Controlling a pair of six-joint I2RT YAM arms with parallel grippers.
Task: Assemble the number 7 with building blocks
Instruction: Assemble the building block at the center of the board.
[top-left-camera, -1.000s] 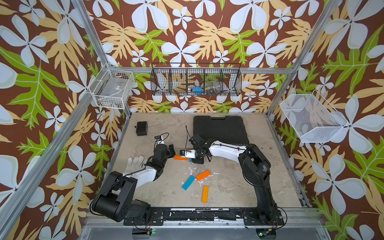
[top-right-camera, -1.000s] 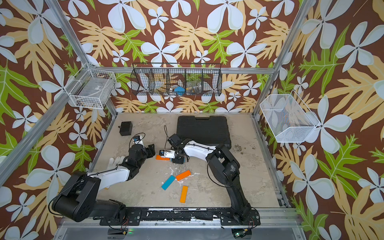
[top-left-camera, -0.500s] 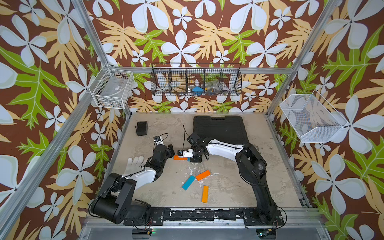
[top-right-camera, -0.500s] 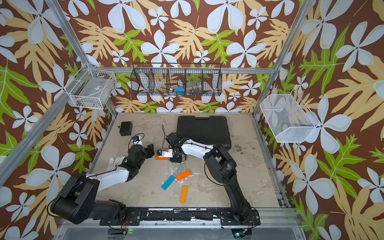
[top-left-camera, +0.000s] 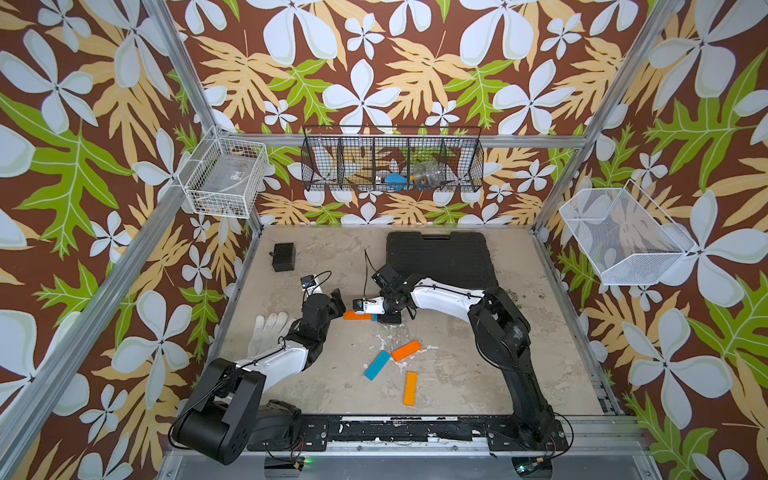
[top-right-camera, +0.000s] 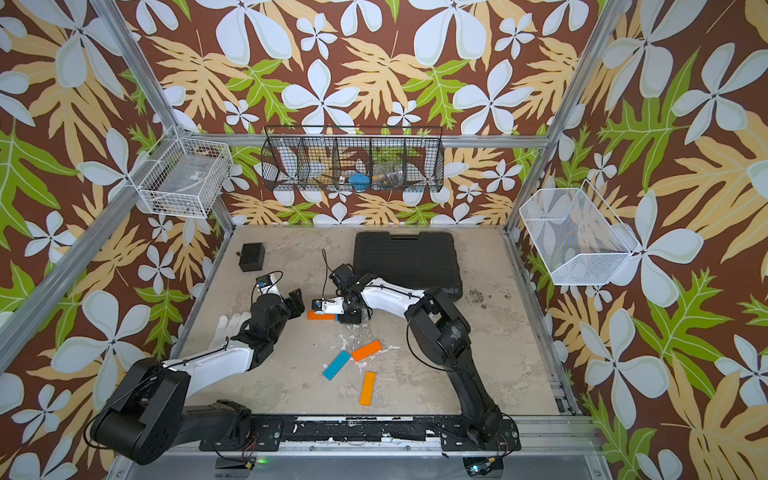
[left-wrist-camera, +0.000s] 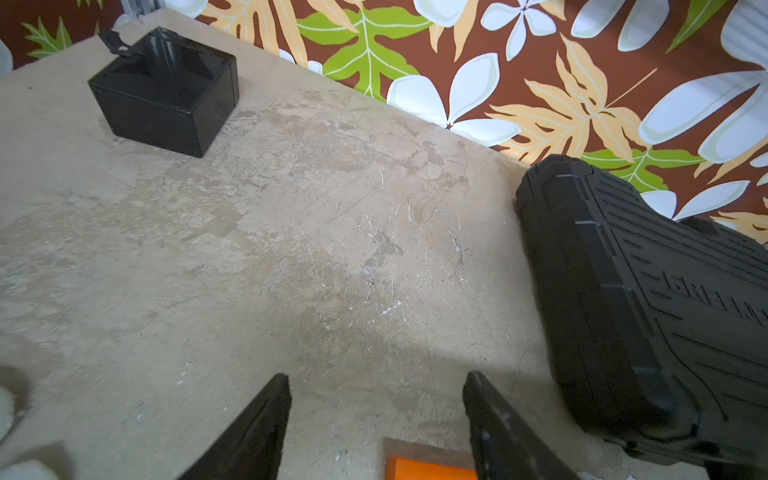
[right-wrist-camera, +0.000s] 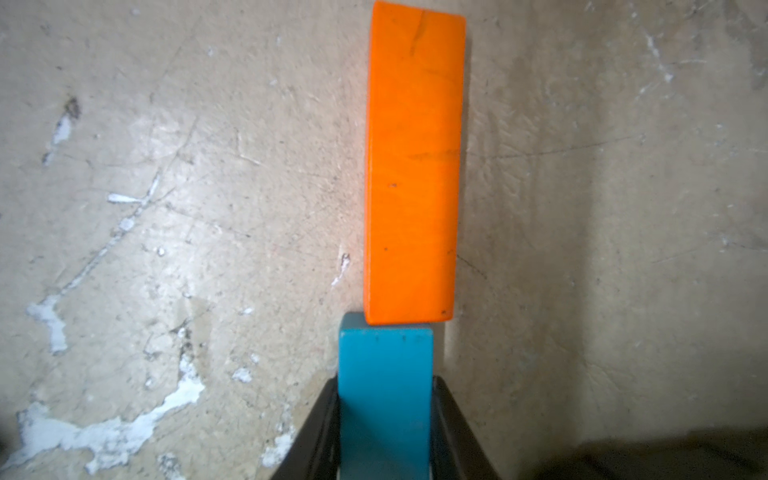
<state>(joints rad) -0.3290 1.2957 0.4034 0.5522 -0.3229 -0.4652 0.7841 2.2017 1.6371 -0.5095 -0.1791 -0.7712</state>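
Grips a blue block (right-wrist-camera: 384, 357) by its sides in the right gripper (right-wrist-camera: 384, 384) and butts its end against an orange block (right-wrist-camera: 413, 166) on the table (top-left-camera: 449, 374). Has carried it a little toward the left gripper (left-wrist-camera: 377, 376) since a second ago. Holds that gripper open, drawn back a little to the left, at the orange block's far end. Leaves the spare blue block (top-left-camera: 377, 365), slanted orange block (top-left-camera: 406, 350) and last orange block (top-left-camera: 410, 388) where they lay.
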